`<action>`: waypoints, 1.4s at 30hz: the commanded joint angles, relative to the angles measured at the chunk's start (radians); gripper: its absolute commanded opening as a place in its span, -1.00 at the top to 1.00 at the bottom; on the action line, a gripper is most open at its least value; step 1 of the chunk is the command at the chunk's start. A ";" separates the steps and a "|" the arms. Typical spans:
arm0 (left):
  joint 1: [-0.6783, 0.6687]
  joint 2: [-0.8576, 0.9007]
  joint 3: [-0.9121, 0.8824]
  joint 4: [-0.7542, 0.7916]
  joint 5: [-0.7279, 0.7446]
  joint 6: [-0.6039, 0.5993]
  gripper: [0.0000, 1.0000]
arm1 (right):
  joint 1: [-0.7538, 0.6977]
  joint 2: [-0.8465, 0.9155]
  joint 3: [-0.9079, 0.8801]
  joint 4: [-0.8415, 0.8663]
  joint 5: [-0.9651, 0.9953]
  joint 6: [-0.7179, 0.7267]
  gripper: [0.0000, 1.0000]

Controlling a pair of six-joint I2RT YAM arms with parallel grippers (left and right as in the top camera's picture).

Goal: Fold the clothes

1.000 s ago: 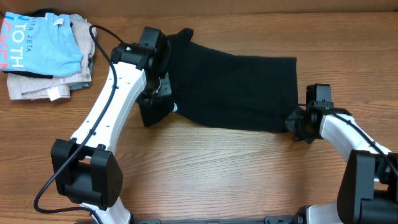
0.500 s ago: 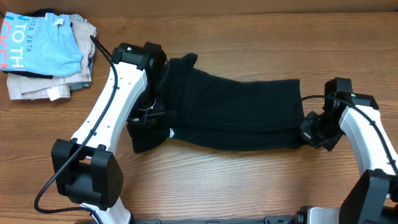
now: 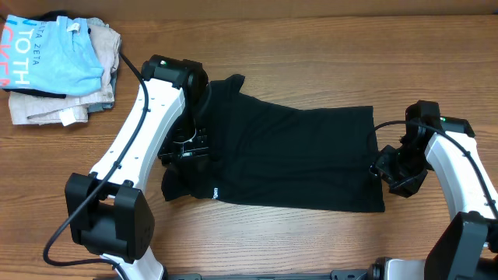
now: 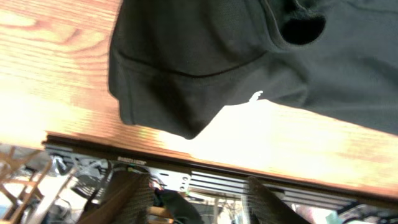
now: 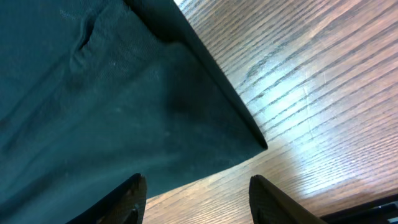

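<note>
The black T-shirt [image 3: 296, 155] is laid across the middle of the worktop [image 3: 311, 241], stretched from centre left to centre right of the overhead frame. A small white logo [image 4: 256, 96] is seen near its lower left edge.

The left end effector [image 4: 194, 180] is held at the shirt's left end with its fingers spread and nothing pinched between them. The right end effector [image 5: 197, 180] is positioned at the shirt's lower right corner, likewise spread, with no fabric seen to be gripped.

In the upper left of the overhead frame, a light blue shirt [image 3: 58, 50] is stacked on beige folded garments [image 3: 54, 109], well apart from the black shirt.
</note>
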 commanded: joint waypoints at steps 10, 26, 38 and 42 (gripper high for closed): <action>0.015 -0.008 0.079 0.432 0.040 0.225 -0.80 | -0.002 -0.015 0.336 -0.042 -0.184 -0.184 -0.46; 0.020 0.427 0.375 0.935 0.070 0.371 -0.84 | -0.001 -0.014 0.429 -0.010 -0.142 -0.232 -0.61; 0.021 0.600 0.488 0.929 -0.017 0.374 -0.73 | -0.001 -0.014 0.428 0.008 -0.100 -0.232 -0.61; 0.021 0.616 0.488 0.901 -0.017 0.375 -0.51 | -0.001 -0.013 0.428 0.020 -0.100 -0.232 -0.61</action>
